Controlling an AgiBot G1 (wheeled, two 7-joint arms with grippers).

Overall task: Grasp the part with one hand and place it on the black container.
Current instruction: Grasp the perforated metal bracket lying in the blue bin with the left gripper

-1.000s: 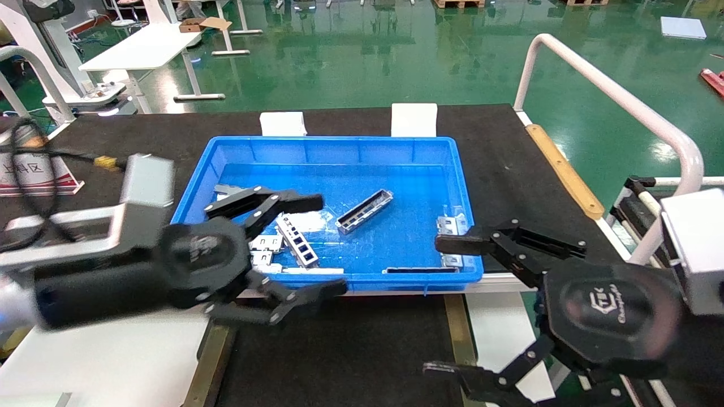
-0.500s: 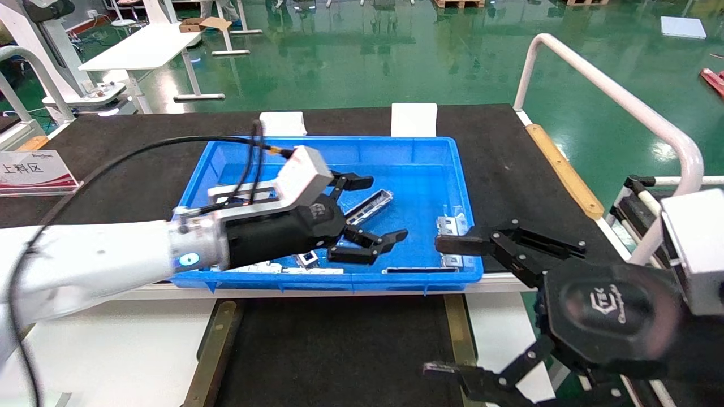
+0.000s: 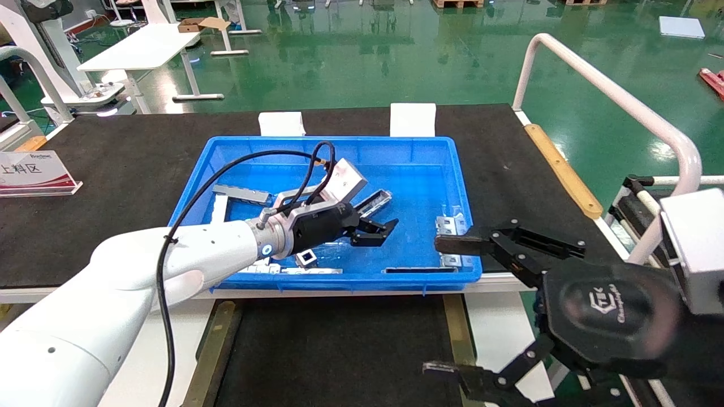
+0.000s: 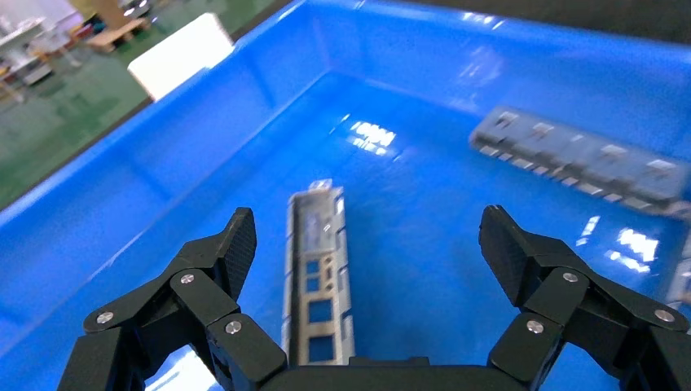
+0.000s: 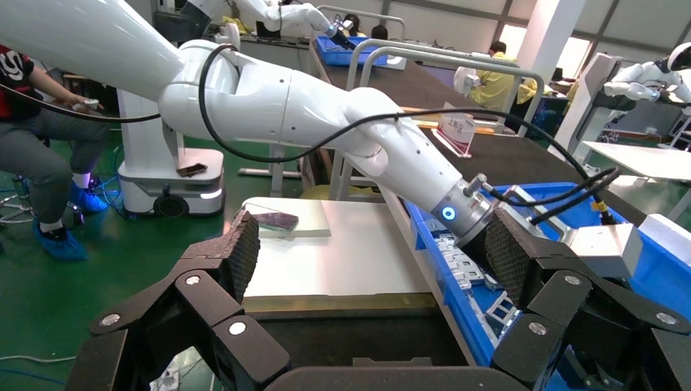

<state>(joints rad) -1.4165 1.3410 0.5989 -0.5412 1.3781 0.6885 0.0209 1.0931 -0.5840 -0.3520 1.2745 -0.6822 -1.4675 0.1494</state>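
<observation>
A: Where is the left gripper (image 3: 378,226)?

B: Inside the blue bin (image 3: 317,147), which sits mid-counter at the near edge. It hangs low over the bin floor with its jaws spread wide and nothing between them.

A: And the part (image 3: 374,202)?

B: Lying flat on the bin floor, apart from both fingers. In the left wrist view the part (image 4: 316,277) runs lengthwise just inside one finger (image 4: 232,252), slotted face up, while the other finger (image 4: 509,252) stands well off to its side.

A: The black container (image 3: 339,350)?

B: At the counter's near edge, in front of the bin, brass strips down its sides (nothing lies on the stretch that shows).

A: The right gripper (image 3: 447,305)?

B: Parked over the near right corner, jaws wide apart and holding nothing.

A: Anything else in the bin?

B: A brighter bar with square holes (image 3: 307,258) near its front wall and flat brackets (image 3: 449,226) against its right wall.
</observation>
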